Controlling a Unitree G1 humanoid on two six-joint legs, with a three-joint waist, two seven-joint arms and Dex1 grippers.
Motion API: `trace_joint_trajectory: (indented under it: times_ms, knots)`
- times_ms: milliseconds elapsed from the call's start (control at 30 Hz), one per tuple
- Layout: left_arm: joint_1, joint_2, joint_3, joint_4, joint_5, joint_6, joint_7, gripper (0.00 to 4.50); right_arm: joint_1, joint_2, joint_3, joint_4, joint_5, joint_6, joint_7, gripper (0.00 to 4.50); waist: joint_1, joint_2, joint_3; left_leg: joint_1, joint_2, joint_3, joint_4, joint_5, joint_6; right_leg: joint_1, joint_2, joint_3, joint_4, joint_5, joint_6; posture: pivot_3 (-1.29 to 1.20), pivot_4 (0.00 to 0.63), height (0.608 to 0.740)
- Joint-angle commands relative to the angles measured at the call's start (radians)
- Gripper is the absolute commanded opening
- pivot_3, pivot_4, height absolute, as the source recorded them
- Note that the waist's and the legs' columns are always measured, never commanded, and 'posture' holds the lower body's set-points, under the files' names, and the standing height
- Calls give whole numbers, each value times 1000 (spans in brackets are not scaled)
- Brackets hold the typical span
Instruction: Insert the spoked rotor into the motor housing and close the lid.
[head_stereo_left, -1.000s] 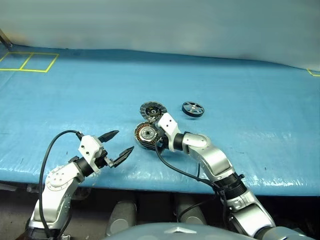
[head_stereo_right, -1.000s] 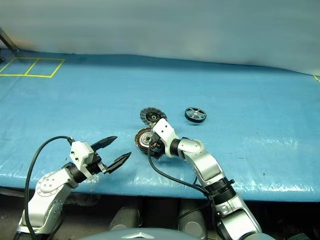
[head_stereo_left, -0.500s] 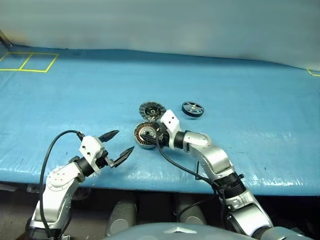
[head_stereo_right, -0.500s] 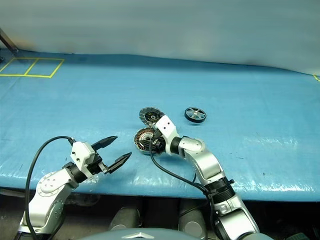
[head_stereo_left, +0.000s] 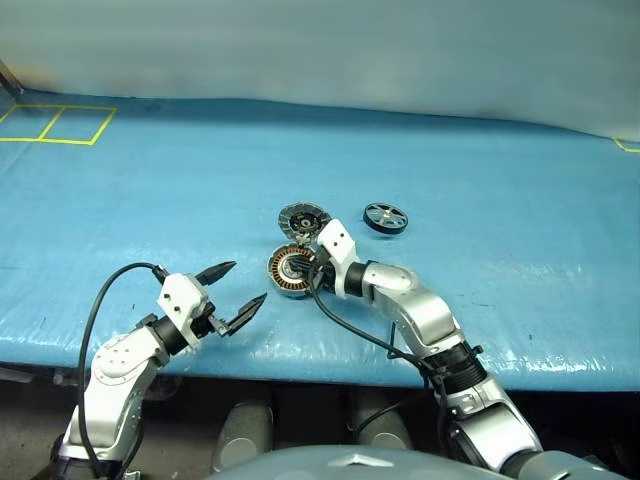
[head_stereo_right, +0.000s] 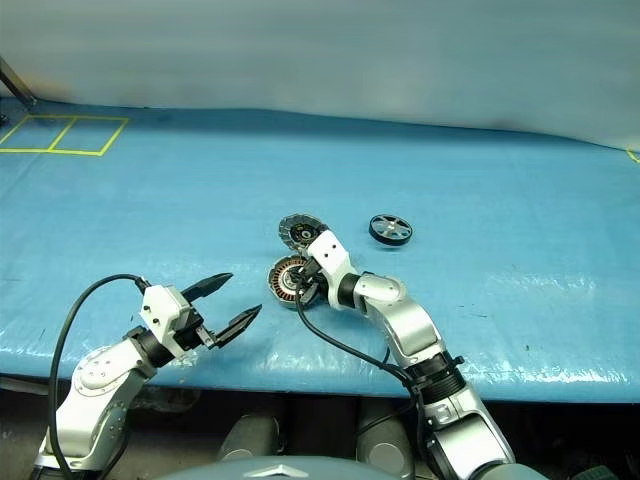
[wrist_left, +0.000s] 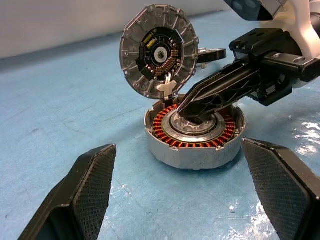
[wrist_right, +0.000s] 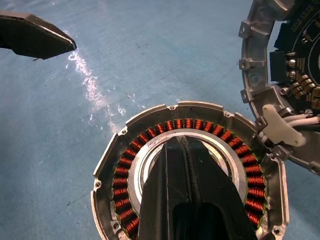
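The motor housing (head_stereo_left: 287, 271) lies open on the blue table, its copper windings (wrist_right: 150, 134) ringing a silver centre. My right gripper (wrist_left: 186, 109) is shut, its tips (wrist_right: 181, 145) resting down in that centre with nothing visible between them. The lid (wrist_left: 159, 50) stands tilted on edge just behind the housing, dark inner face showing, joined to it by white wires. The spoked rotor (head_stereo_left: 385, 217), black-rimmed, lies flat farther back to the right, apart from both. My left gripper (head_stereo_left: 246, 282) hangs open and empty in front of the housing to its left.
The blue sheet (head_stereo_left: 480, 180) covers the whole table, with its front edge (head_stereo_left: 330, 362) close below my arms. Yellow tape squares (head_stereo_left: 55, 122) mark the far left corner. A black cable (head_stereo_left: 100, 300) loops over my left arm.
My right gripper's fingers have shut over the housing's centre; one second ago they stood open there. The left gripper, lid and rotor have stayed put.
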Motion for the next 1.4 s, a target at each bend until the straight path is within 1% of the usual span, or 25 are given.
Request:
trace_joint_trajectory:
  times_ms: [33,133,267,433,600,700,833,900,1033,1167,1400]
  knots:
    - [-1,-2,4,1,5,-21,3,4384,-12,-11,34,16,-50,-12,-14,28,0,0,0,0,0,0,0,0,0,0,0,0,0,0,0,0,150,740]
    - [1,-4,2,4,7,-24,5,4384,-11,-21,51,24,-86,-3,-35,28,0,0,-1,1,0,0,0,0,0,0,0,0,0,0,0,0,150,740]
    - [7,-8,-2,5,8,-26,7,4384,-7,-22,47,3,-83,10,-29,28,0,-1,-3,2,0,0,0,0,0,1,0,0,1,0,0,0,150,740]
    - [6,-10,-3,7,7,-27,9,4384,-7,-42,70,-8,-110,14,-24,28,1,-1,-4,2,0,0,0,0,0,2,0,0,0,0,0,0,150,740]
    - [4,-7,-2,8,5,-26,9,4384,1,-37,84,42,-137,32,-49,28,1,-1,-7,2,0,0,0,0,0,2,0,0,0,0,0,0,150,740]
    - [6,-6,-3,6,6,-26,9,4384,3,-30,79,91,-156,37,-82,28,1,-1,-10,4,0,0,0,0,0,4,0,0,0,0,0,0,150,740]
    - [9,-5,-3,3,4,-24,9,4384,11,-31,81,100,-150,33,-77,28,-1,-2,-11,14,1,0,0,-1,-2,13,0,0,0,-1,-1,0,150,740]
    - [10,-5,-3,3,4,-23,9,4384,12,-32,83,101,-150,30,-76,28,-1,-3,-13,14,1,0,0,-4,-6,13,0,0,0,-1,-1,0,150,740]
    - [11,-5,-3,2,4,-23,10,4384,15,-35,90,91,-148,27,-66,28,-1,-3,-14,14,2,0,0,-4,-7,12,0,0,-1,-1,-1,0,150,740]
    - [9,-5,-4,3,5,-24,10,4384,21,-44,95,75,-156,27,-65,28,0,-2,-15,14,2,0,-1,-2,-3,12,0,0,-1,-1,-1,0,150,740]
    - [5,-6,-6,4,2,-24,7,4384,34,-108,137,-11,-199,30,-46,28,2,-2,-15,13,2,0,-1,-3,-4,11,-1,-1,-2,-2,-1,0,150,740]
